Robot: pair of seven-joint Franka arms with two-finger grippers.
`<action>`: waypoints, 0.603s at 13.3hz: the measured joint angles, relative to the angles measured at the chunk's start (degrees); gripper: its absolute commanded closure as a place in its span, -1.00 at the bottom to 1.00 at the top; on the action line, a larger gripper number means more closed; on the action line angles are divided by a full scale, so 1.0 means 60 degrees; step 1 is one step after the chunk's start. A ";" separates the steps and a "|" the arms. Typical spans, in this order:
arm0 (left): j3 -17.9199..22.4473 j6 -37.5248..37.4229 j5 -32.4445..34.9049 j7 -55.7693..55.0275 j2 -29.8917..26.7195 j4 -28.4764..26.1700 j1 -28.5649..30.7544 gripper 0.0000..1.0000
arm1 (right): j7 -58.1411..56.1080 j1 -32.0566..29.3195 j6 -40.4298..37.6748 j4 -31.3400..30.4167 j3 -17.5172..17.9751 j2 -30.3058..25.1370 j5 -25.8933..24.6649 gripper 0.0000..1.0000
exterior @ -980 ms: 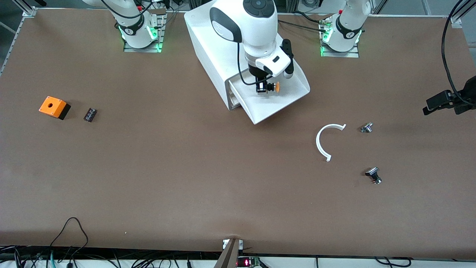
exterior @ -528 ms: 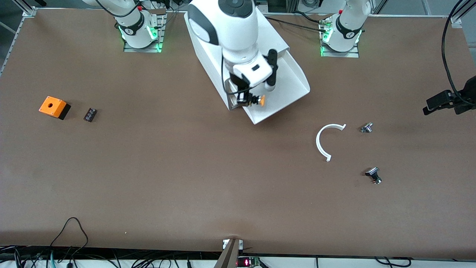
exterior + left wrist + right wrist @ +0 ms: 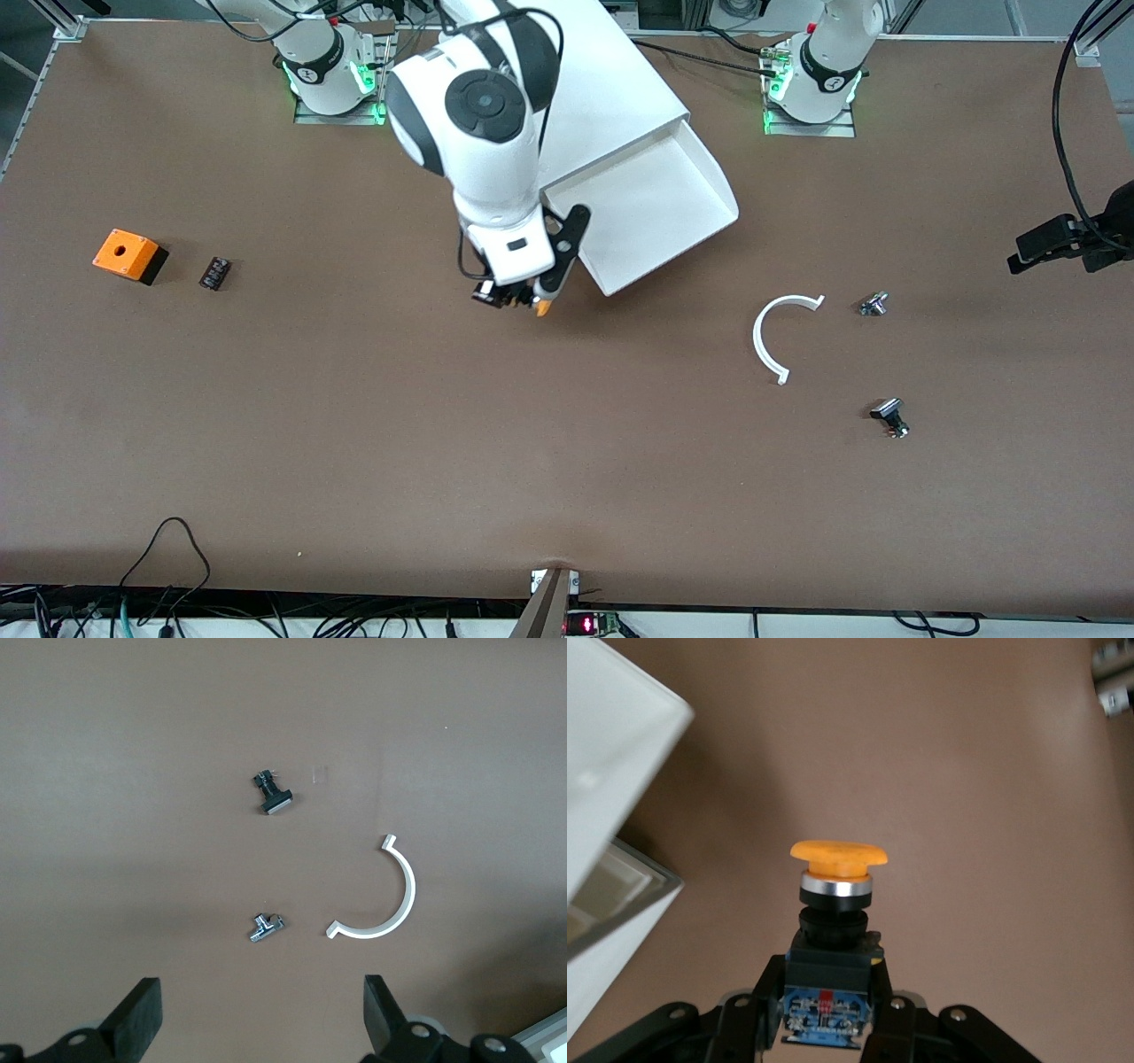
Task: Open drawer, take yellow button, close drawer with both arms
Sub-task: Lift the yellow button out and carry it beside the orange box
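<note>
While the right hand [image 3: 512, 299] pinches the small push button with its round orange-yellow cap and black body [image 3: 835, 895], it hangs over the brown matte surface [image 3: 372, 425] just beside the wide shallow white plastic drawer [image 3: 651, 208], which stands pulled out of the large white boxy cabinet [image 3: 611, 89]. The left hand [image 3: 261, 1019] waits with fingers spread over a curved white plastic arc [image 3: 381, 899] and two small T-shaped fittings, one silver, one black and silver. An orange square box [image 3: 128, 254] sits toward the right arm's end.
</note>
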 measured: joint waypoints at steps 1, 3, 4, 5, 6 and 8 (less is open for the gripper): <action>0.0000 0.0000 0.0000 -0.0001 0.0000 0.0000 0.0000 -1.00 | 0.0410 -0.0049 0.0005 -0.0216 -0.0190 -0.0008 0.0000 0.23; 0.0000 0.0000 0.0000 -0.0009 0.0000 0.0000 0.0001 -1.00 | 0.1100 -0.0113 0.0102 -0.0668 -0.0603 -0.0032 0.0001 0.23; 0.0000 0.0000 0.0000 -0.0014 0.0000 0.0000 0.0001 -1.00 | 0.1417 -0.0165 0.0270 -0.0930 -0.0789 -0.0071 0.0002 0.23; 0.0000 0.0000 0.0000 -0.0017 0.0000 0.0000 0.0002 -1.00 | 0.1711 -0.0288 0.0530 -0.1298 -0.0902 -0.0162 0.0003 0.23; 0.0000 0.0000 0.0000 -0.0022 0.0000 0.0000 0.0001 -1.00 | 0.1971 -0.0480 0.0952 -0.1855 -0.0968 -0.0298 0.0003 0.23; 0.0000 0.0000 0.0000 -0.0028 0.0000 0.0000 0.0003 -1.00 | 0.2305 -0.1131 0.2423 -0.3537 -0.1083 -0.0679 0.0002 0.23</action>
